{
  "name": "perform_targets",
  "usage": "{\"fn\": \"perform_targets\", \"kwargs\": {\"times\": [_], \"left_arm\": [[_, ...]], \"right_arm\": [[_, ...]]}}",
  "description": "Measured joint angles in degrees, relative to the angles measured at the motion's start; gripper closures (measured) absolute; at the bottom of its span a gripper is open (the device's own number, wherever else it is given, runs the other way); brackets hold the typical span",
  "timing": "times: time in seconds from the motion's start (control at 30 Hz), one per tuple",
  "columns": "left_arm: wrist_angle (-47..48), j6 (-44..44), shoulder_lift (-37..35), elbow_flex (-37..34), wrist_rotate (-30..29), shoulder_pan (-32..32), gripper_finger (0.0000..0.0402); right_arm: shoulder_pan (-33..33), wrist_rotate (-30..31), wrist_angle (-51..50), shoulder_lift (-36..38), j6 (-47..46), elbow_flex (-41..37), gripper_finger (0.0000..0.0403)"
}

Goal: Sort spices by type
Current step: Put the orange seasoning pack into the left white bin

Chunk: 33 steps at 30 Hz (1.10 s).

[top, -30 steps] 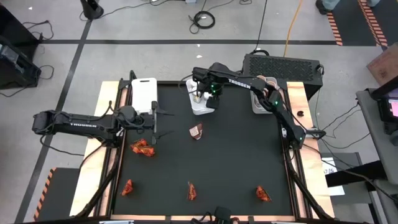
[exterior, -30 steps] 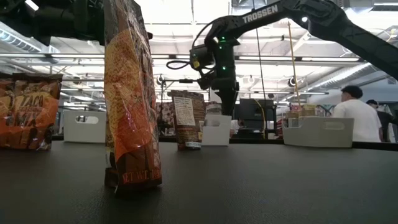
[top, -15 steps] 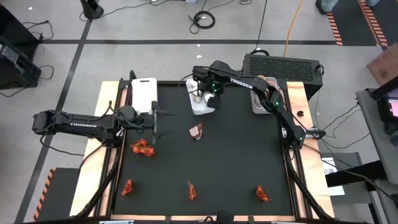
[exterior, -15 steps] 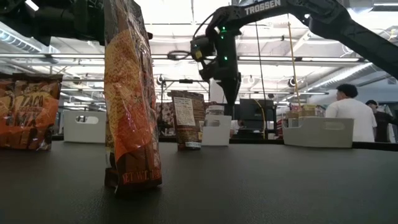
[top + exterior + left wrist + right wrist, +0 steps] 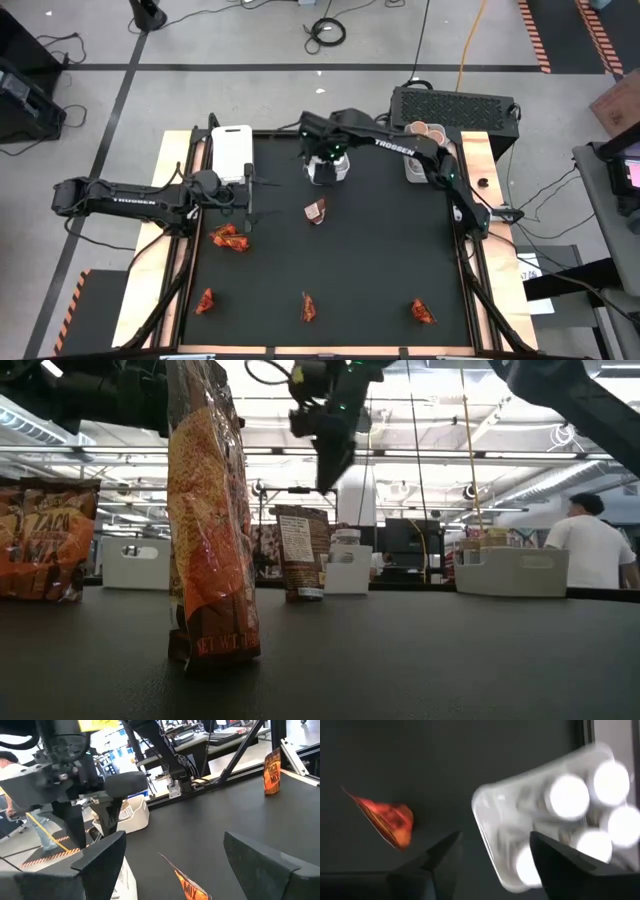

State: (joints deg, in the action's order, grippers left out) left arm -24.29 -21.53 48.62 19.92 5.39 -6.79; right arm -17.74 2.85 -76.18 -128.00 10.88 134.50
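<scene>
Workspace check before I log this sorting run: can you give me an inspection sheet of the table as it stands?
Surface: black mat, mostly bare.
Job's things: six red-orange sachets loose on the mat; white-lidded jars in the middle bin; tan-topped tubs in the right bin; left bin looks unfilled.
Clutter: nothing seen.
Grippers: left gripper open, beside left bin; right gripper open, raised over the middle bin, holding nothing.
Cables: loose on the floor beyond the table.
Surroundings: person in the background.

Your counter [image 5: 380, 260]: matt black, faintly grainy, pale wood edges. Sachets [image 5: 208, 510]: crinkly glossy film, catching light. Bin [image 5: 520, 820]: smooth white plastic. Jar lids [image 5: 565, 795]: glossy white. Arms [image 5: 120, 197]: dark matt.
</scene>
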Motion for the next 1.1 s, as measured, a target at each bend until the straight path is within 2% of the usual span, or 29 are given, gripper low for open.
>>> {"fn": "perform_targets", "kwargs": {"times": [0.1,0.2,0.3,0.37,0.47,0.73,0.83,0.97,1.1], "left_arm": [[0.39,0.01,0.0,0.0,-0.07,0.0,0.0063],[1.79,0.19,0.0,0.39,-1.43,0.0,0.0063],[7.75,2.96,0.02,2.86,-8.57,-0.02,0.0063],[14.57,5.32,0.0,5.48,-14.44,-0.35,0.0063],[26.15,9.13,0.01,9.09,-16.99,-0.92,0.0063],[48.91,16.6,-2.58,18.25,-14.33,1.65,0.0063],[56.29,20.33,-4.88,22.81,-14.43,3.92,0.0063],[56.49,24.57,-7.24,24.24,-14.45,7.47,0.0063],[57.56,30.49,-4.86,24.22,-14.39,8.07,0.0063]], "right_arm": [[1.21,-0.14,5.52,-0.79,2.04,-0.01,0.0221],[1.3,-0.09,9.59,-2.04,2.95,-0.03,0.0286],[0.43,-0.06,11.34,-2.51,2.86,-0.05,0.0363],[-0.11,-0.09,11.1,-2.51,1.52,-0.05,0.0391],[-0.28,0.11,8.26,-2.11,0.01,-0.09,0.039],[5.95,-0.07,-3.2,1.5,-0.99,-0.1,0.0401],[8.86,0.14,-3.79,5.11,-2.25,-1.93,0.0402],[13.18,2.14,1.13,14.17,-4.16,-11.8,0.0402],[17.38,9.48,14.01,27.13,-9.92,-31.75,0.0402]]}}
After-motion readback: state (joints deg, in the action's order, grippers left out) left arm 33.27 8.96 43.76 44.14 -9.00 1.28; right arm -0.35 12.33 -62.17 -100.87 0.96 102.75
